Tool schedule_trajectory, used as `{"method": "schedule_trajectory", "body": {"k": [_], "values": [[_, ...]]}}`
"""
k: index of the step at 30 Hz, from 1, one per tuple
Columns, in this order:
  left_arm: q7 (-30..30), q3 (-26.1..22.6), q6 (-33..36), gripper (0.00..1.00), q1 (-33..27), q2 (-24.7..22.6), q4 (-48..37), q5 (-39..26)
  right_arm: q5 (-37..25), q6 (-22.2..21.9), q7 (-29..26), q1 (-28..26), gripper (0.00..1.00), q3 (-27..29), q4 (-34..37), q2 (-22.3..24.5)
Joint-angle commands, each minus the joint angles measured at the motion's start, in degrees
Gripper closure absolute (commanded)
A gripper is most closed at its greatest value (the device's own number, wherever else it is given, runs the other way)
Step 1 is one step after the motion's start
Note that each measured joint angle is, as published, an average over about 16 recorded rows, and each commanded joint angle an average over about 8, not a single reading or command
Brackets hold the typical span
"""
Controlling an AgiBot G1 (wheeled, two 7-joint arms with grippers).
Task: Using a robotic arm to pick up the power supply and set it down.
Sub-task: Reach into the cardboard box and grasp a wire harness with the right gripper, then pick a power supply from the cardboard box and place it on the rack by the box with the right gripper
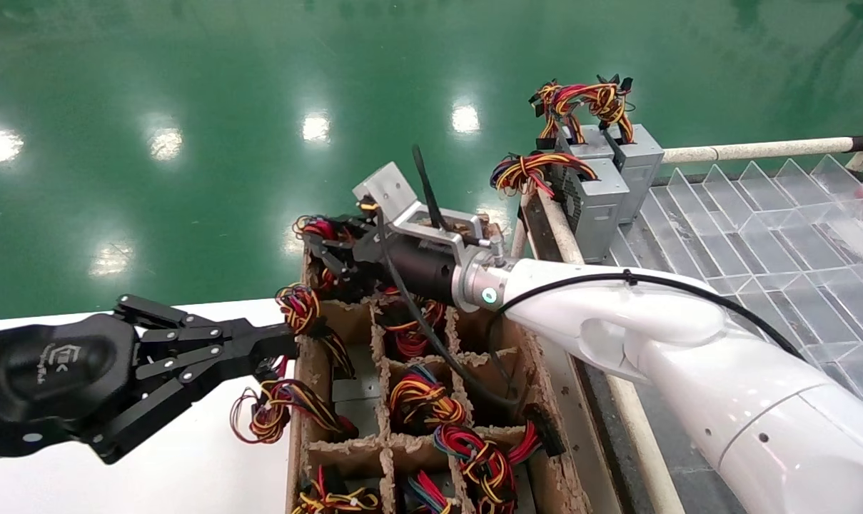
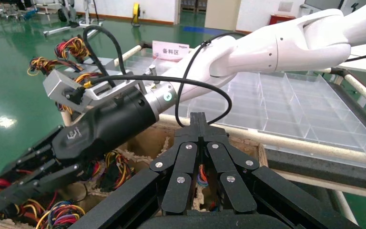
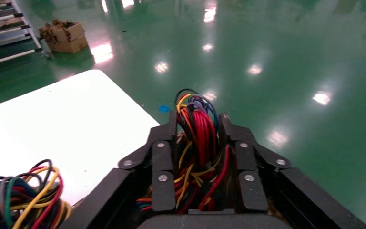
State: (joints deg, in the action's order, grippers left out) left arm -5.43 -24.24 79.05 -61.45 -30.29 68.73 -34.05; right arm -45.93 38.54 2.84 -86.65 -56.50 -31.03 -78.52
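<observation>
My right gripper (image 1: 320, 243), on the white robotic arm (image 1: 617, 321), reaches into the far-left corner cell of the cardboard box (image 1: 549, 400). Its fingers are closing around the mostly red wire bundle (image 3: 199, 131) of the power supply; the grey body of the supply is hidden below the fingers. The same red bundle (image 1: 318, 228) shows at the gripper's tip in the head view. My left gripper (image 1: 283, 339) is shut with nothing in it, its tips in the air above the box's left wall. From the left wrist, that gripper (image 2: 198, 118) points across the box to the right of the right gripper's black body (image 2: 105, 129).
The box's other cells hold more supplies with red, yellow and black wire bundles (image 1: 424, 400). Three grey supplies (image 1: 606, 189) stand on the far corner of a clear plastic divider tray (image 1: 774, 235) at the right. A white table (image 1: 188, 464) lies left of the box.
</observation>
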Motion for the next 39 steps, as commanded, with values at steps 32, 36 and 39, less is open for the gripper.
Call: {"method": "schedule_trajectory", "body": {"k": [32, 36, 39], "values": [[0.0, 0.0, 0.0, 1.0, 0.0, 0.0, 0.0, 0.0, 7.4, 6.05, 15.24, -16.72, 1.0, -5.98, -3.62, 6.28], [0.0, 0.0, 0.0, 1.0, 0.0, 0.0, 0.0, 0.0, 5.26, 7.4, 15.0, -20.58, 1.0, -6.71, -6.65, 10.34], [0.0, 0.0, 0.0, 1.0, 0.0, 0.0, 0.0, 0.0, 4.15, 8.45, 13.21, -23.28, 1.0, -7.28, -8.43, 13.4]]}}
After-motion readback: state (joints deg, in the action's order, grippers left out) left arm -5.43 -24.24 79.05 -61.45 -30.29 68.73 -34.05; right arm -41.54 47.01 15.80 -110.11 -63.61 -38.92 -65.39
